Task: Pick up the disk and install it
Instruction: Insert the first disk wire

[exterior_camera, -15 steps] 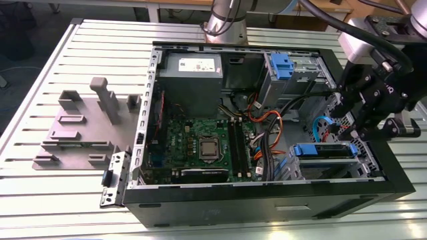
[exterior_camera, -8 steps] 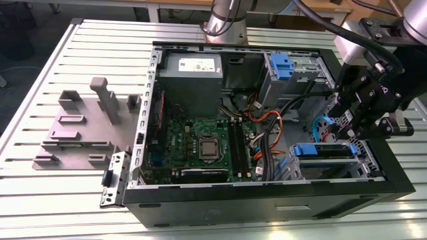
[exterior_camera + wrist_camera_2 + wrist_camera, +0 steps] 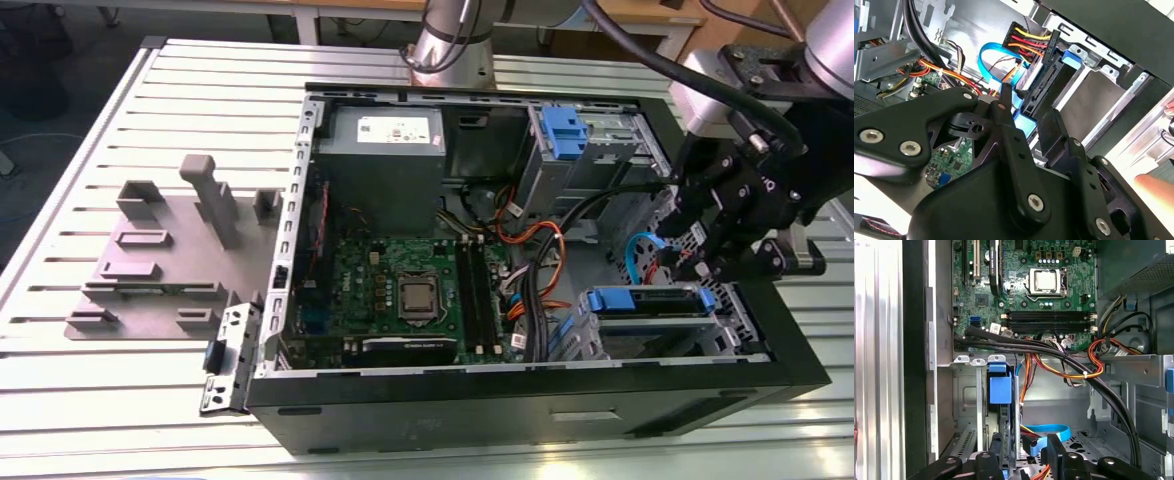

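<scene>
The disk (image 3: 1008, 426) stands on edge in the drive cage at the case's front corner, its blue carrier tab (image 3: 1000, 389) level with the cage's rim. In the second wrist view the disk (image 3: 1023, 119) shows blue and black between two black fingers (image 3: 1004, 112), which stand part open. My gripper (image 3: 1021, 452) is not yet shut on the disk. In the exterior view the gripper (image 3: 707, 255) hangs over the case's right side, above the lower drive cage, and leaves the disk in view.
The open computer case (image 3: 534, 400) lies on a slatted table (image 3: 80, 400). A grey slotted holder stand (image 3: 160, 250) stands at the exterior view's left. Blue-handled carriers sit on the cages (image 3: 627, 300) (image 3: 561, 130). Black, orange and blue cables (image 3: 1064, 432) run close to the disk.
</scene>
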Available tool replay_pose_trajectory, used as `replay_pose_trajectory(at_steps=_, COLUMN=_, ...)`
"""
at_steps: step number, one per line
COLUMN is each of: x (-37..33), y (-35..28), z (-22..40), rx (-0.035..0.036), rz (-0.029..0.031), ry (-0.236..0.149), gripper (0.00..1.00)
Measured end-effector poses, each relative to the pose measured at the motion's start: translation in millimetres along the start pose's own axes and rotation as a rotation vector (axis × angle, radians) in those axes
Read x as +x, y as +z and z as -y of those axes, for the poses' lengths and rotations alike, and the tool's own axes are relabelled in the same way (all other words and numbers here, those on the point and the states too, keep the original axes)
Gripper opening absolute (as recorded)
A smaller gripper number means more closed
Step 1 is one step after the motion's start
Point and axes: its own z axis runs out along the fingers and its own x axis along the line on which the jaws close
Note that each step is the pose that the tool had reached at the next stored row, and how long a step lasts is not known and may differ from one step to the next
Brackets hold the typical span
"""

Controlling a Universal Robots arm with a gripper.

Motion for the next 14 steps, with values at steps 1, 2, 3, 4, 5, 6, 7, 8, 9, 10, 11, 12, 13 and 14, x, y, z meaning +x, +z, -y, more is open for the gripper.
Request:
replay_pose_trajectory(at_steps=1, x=0.0, y=0.9, z=0.2, rx=0.0, rz=0.0, ry=0.0, gripper=0.48)
replay_pose_trajectory(at_steps=2, x=0.1, y=1.7, z=0.2, rx=0.0, rz=0.0, ry=0.0, gripper=0.48)
replay_pose_trajectory(at_steps=3, x=0.1, y=2.4, z=0.2, rx=0.0001, rz=-0.0001, ry=0.0, gripper=0.48)
replay_pose_trajectory(at_steps=4, x=0.1, y=2.8, z=0.3, rx=0.0001, rz=-0.0006, ry=0.0, gripper=0.48)
replay_pose_trajectory(at_steps=5, x=0.2, y=3.0, z=0.3, rx=0.0001, rz=-0.001, ry=0.0, gripper=0.48)
replay_pose_trajectory(at_steps=6, x=0.2, y=3.5, z=0.3, rx=0.0001, rz=-0.001, ry=0.0, gripper=0.48)
replay_pose_trajectory(at_steps=7, x=0.2, y=4.2, z=0.3, rx=0.0001, rz=-0.0008, ry=0.001, gripper=0.48)
replay_pose_trajectory(at_steps=8, x=0.3, y=5.1, z=0.4, rx=0.0001, rz=-0.0009, ry=0.001, gripper=0.48)
replay_pose_trajectory(at_steps=9, x=0.3, y=5.7, z=0.4, rx=0.0001, rz=-0.001, ry=0.001, gripper=0.48)
replay_pose_trajectory(at_steps=10, x=0.3, y=5.7, z=0.4, rx=0.0001, rz=-0.0013, ry=0.001, gripper=0.48)
replay_pose_trajectory(at_steps=11, x=0.3, y=5.7, z=0.4, rx=0.0001, rz=-0.0015, ry=0.001, gripper=0.48)
replay_pose_trajectory(at_steps=12, x=0.3, y=5.7, z=0.4, rx=0.0001, rz=-0.0016, ry=0.001, gripper=0.48)
replay_pose_trajectory(at_steps=13, x=0.3, y=5.8, z=0.4, rx=0.0001, rz=-0.0016, ry=0.001, gripper=0.48)
replay_pose_trajectory(at_steps=14, x=0.3, y=5.8, z=0.4, rx=0.0001, rz=-0.0016, ry=0.001, gripper=0.48)
